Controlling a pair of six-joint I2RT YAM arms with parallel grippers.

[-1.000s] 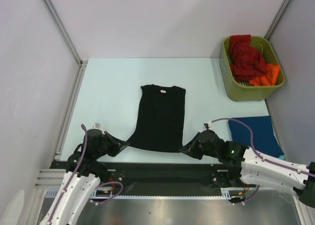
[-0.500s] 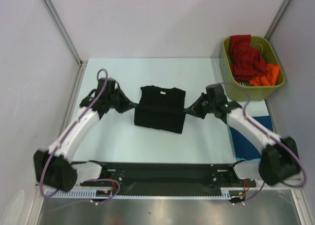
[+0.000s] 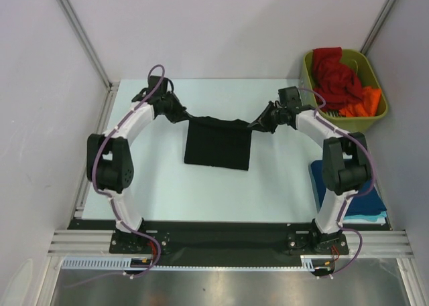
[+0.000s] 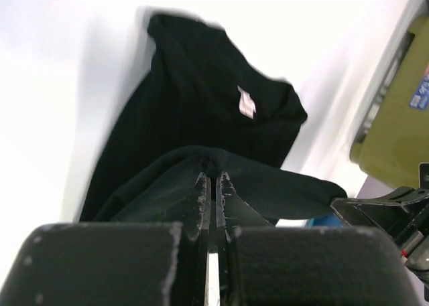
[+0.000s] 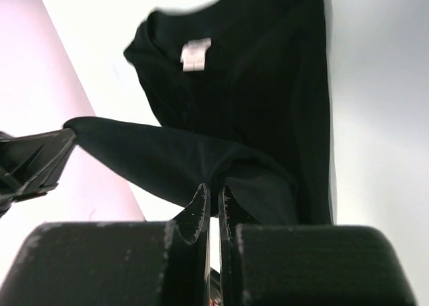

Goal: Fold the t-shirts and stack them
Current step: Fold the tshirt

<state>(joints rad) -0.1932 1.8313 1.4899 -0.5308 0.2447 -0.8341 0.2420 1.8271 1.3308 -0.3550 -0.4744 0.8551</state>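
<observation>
A black t-shirt (image 3: 218, 145) lies in the middle of the table, its near hem lifted and doubled back over its far end. My left gripper (image 3: 181, 114) is shut on the hem's left corner and my right gripper (image 3: 258, 124) is shut on the right corner, with the black edge hanging taut between them. In the left wrist view the gripper (image 4: 214, 179) pinches black cloth below the shirt's white neck label (image 4: 247, 102). The right wrist view shows that gripper (image 5: 213, 189) pinching the same edge, with the label (image 5: 196, 55) beyond.
An olive-green bin (image 3: 335, 130) at the back right holds a red shirt (image 3: 335, 71) and an orange one (image 3: 362, 106). A folded dark blue shirt (image 3: 368, 200) lies at the right edge over a teal one (image 3: 365, 217). Grey walls close in on both sides.
Both arms have swung from the near table edge to the far end, carrying the shirt's near hem over the body, so the black shirt now lies doubled and shorter.
</observation>
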